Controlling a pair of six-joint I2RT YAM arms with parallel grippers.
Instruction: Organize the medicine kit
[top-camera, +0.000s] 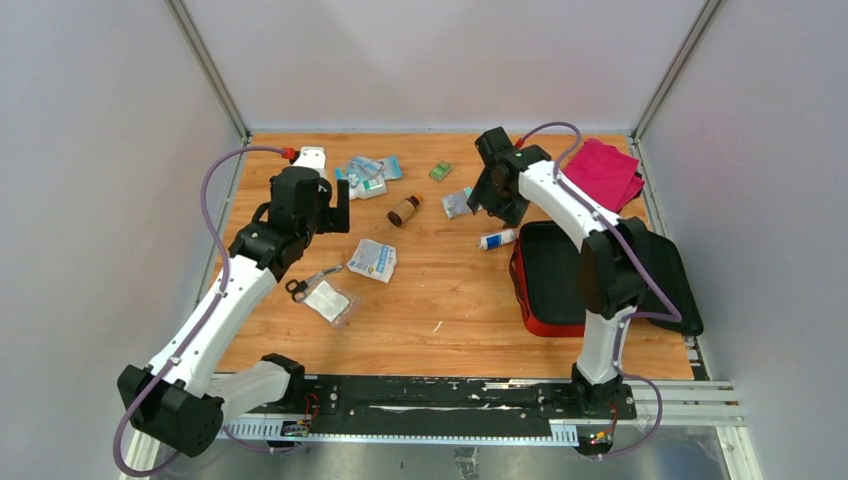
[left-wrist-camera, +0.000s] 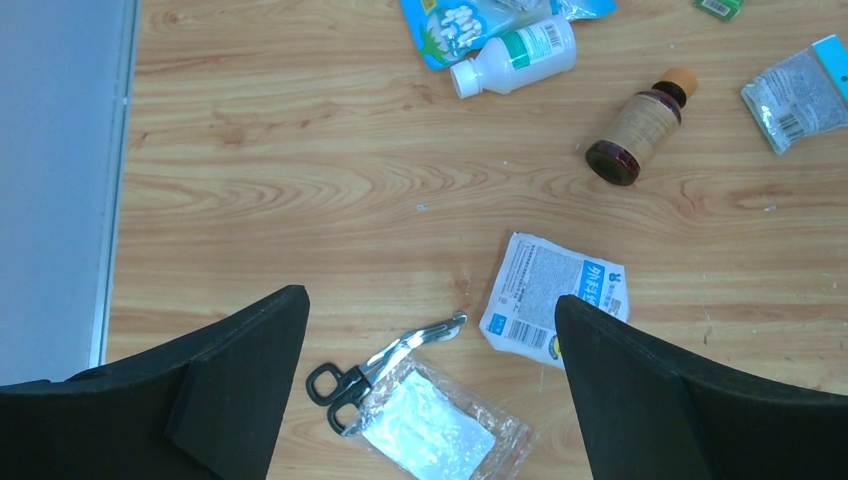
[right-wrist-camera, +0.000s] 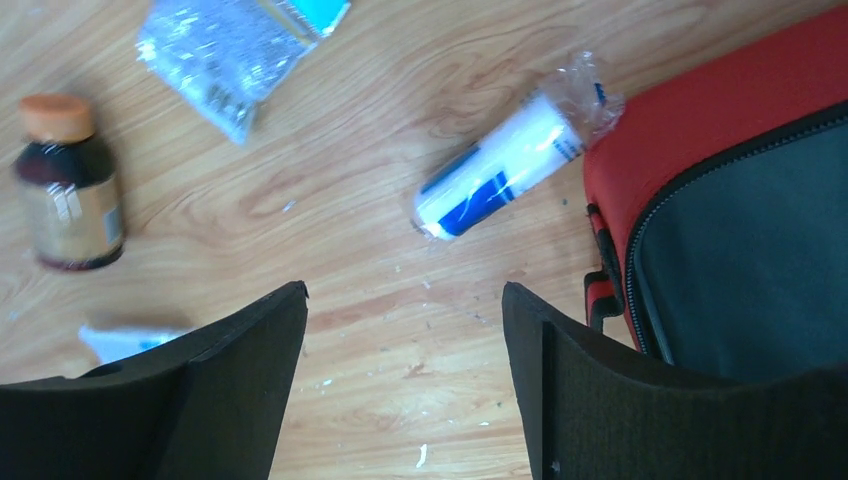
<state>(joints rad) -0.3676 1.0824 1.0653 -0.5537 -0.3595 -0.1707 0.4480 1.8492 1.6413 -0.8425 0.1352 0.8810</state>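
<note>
Red medicine kit (top-camera: 548, 275) open nr right edge of bench (top-camera: 450, 320); left hand (left-wrist-camera: 430, 300) wide open above scissors (left-wrist-camera: 385, 360), right hand (right-wrist-camera: 405, 290) wide open nr wrapped white-blue roll (right-wrist-camera: 505, 165), both empty.

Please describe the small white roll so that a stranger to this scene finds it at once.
Find the open red medicine kit on the right. Just outside its far left corner lies a roll in clear wrap. Unlike the brown bottle and silver sachet nearby, it is white with blue print.
</note>
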